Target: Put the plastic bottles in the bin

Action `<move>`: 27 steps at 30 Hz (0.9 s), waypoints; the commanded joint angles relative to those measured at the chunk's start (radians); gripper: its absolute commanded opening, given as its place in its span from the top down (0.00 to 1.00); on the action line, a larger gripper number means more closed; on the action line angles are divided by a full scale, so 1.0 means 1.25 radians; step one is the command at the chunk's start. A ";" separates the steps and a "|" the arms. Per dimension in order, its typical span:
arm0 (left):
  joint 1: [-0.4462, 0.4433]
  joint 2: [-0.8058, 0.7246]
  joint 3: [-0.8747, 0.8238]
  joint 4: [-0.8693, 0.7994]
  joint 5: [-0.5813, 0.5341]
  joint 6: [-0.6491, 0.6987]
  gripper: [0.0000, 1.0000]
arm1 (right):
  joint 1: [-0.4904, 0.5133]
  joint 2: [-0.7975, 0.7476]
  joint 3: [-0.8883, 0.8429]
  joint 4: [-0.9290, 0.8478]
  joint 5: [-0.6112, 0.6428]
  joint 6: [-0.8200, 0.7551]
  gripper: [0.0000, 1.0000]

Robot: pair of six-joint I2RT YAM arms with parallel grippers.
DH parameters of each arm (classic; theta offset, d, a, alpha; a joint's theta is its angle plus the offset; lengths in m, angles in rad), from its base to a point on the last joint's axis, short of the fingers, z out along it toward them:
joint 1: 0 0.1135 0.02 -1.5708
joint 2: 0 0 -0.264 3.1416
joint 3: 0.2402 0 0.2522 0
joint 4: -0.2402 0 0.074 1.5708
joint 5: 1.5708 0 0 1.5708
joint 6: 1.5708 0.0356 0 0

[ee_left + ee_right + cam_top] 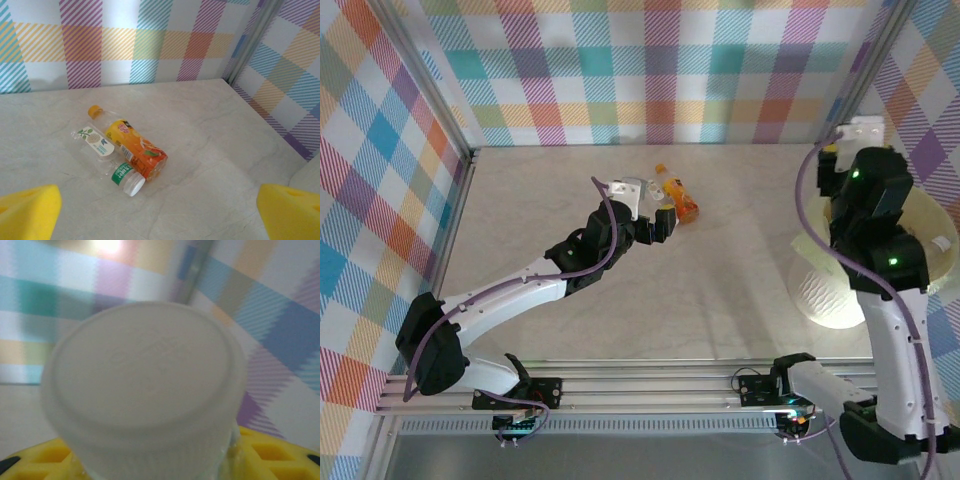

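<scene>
Two plastic bottles lie side by side on the table: an orange-labelled one (677,195) (138,148) with an orange cap, and a clear crushed one (632,189) (105,150) with a green band and white cap. My left gripper (658,222) (160,220) hovers open just short of them, its yellow fingertips (27,212) wide apart. My right gripper (838,150) (150,465) is raised at the far right above the bin (825,285) and is shut on a bottle whose white cap (145,385) sits close to the camera, between yellow fingers (272,450).
Plaid walls enclose the table at the back and both sides, with a metal post (255,37) at the back right corner. The right arm covers part of the bin. An aluminium rail (650,385) runs along the near edge.
</scene>
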State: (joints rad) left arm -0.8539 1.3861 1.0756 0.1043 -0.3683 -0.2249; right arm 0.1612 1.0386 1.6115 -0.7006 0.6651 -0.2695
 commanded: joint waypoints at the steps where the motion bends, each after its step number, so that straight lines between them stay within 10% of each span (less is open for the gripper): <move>1: 0.012 0.011 0.011 -0.005 -0.027 -0.026 0.00 | -0.071 0.052 0.054 -0.223 0.055 0.027 0.55; 10: 0.025 0.030 0.040 -0.050 -0.004 -0.031 0.00 | -0.218 0.208 0.185 -0.553 -0.054 0.203 0.53; 20: 0.039 0.020 0.026 -0.051 0.000 -0.036 0.00 | -0.255 0.278 0.246 -0.592 -0.203 0.257 0.09; 27: 0.044 0.007 0.005 -0.048 -0.017 -0.046 0.00 | -0.255 0.270 0.285 -0.582 -0.227 0.258 0.00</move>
State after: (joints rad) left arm -0.8124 1.4204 1.0908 0.0463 -0.3771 -0.2691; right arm -0.1516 1.4029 1.9484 -1.4231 0.4286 0.0380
